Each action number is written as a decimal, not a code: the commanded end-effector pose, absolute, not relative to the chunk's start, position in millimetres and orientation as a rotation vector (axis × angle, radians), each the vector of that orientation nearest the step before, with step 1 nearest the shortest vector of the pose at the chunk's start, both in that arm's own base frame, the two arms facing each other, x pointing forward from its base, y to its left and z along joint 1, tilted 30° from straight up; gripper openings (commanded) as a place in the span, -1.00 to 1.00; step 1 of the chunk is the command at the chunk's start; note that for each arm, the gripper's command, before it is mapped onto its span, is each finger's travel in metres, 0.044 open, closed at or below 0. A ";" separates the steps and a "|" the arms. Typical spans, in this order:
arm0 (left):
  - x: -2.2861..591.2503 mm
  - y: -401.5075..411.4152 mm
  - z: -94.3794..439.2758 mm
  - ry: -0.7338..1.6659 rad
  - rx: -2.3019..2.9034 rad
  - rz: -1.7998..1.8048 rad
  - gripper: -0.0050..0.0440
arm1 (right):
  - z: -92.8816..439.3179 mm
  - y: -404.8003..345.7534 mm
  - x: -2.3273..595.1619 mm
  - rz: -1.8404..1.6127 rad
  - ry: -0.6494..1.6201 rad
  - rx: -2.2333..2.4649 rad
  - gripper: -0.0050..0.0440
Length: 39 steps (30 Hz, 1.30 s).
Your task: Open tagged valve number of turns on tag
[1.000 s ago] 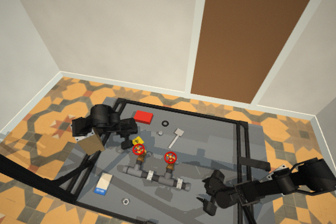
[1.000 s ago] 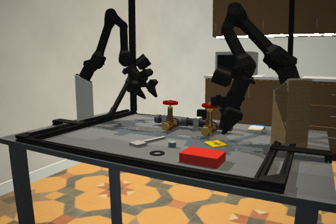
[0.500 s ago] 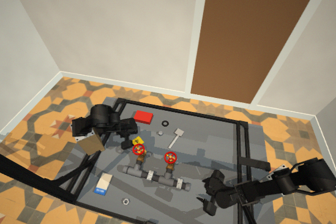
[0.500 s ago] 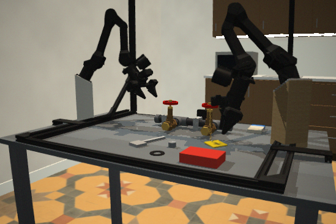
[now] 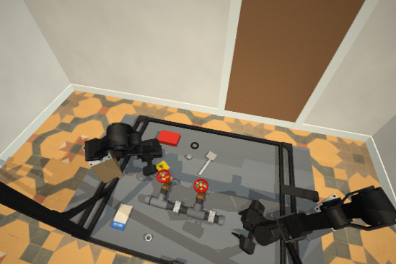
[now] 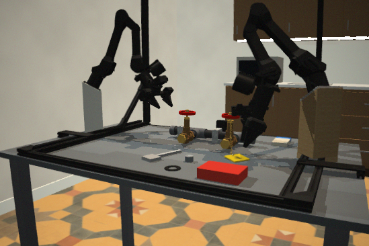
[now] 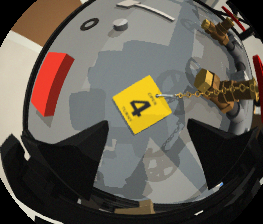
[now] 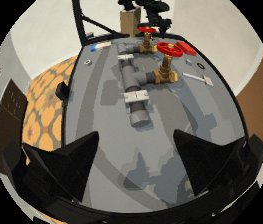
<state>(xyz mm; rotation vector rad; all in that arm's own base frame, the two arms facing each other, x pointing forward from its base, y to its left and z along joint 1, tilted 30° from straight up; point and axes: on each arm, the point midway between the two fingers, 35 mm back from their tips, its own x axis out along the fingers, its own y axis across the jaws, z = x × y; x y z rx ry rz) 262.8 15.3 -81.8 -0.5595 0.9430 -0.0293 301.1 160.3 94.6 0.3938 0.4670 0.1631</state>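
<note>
My left pincer (image 5: 150, 169) (image 6: 246, 145) (image 7: 150, 124), jaws apart, hovers near the tagged valve (image 5: 165, 185) (image 6: 228, 143) (image 7: 207, 80) (image 8: 146, 49); my right pincer (image 5: 236, 223) (image 6: 165, 107) (image 8: 136, 135), also apart, has room beside the pipe (image 5: 169, 204) (image 6: 210, 134) (image 8: 130, 77).

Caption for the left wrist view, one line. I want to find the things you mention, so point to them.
Open black fingers above a yellow tag (image 7: 132, 114) reading 4, chained to a brass valve (image 7: 213, 92), with a red block (image 7: 49, 84) alongside.

Both arms are matte black, with chunky joints and wedge-shaped jaws.
</note>
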 end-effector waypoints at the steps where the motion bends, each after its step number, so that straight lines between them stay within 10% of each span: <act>1: 268.5 36.8 -75.0 0.889 -0.529 0.023 0.84 | 94.7 160.3 301.1 0.163 0.467 0.394 0.84; 39: 312.8 3.4 64.4 0.877 0.590 -0.775 0.84 | 94.7 160.3 301.1 0.163 0.467 0.394 0.84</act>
